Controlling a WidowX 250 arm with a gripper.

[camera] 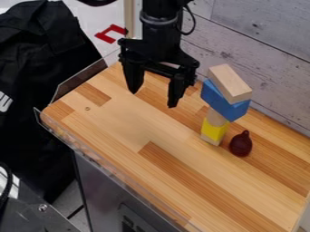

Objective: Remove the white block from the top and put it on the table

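The black arm comes in from the top edge, near the centre, and hangs nearly upright, its gripper (153, 98) pointing down above the far part of the wooden tabletop (130, 131). The two fingers are spread wide, one lower in the view than the other. The gripper is left of the stack and apart from it.

From left to right, there is one heap of black cloth (45, 59) beside the table, then one gripper, then one stack of five pieces. Counted from the bottom, the stack has one pale wooden piece (209, 141), one yellow block (213, 130), one pale narrow piece (215, 117), one blue block (223, 102) and, on top, one white block (230, 83), lying on the blue one with its long side slanting toward the lower right. Just right of the stack's base stands one dark red, pear-shaped object (241, 145), its narrow end up.
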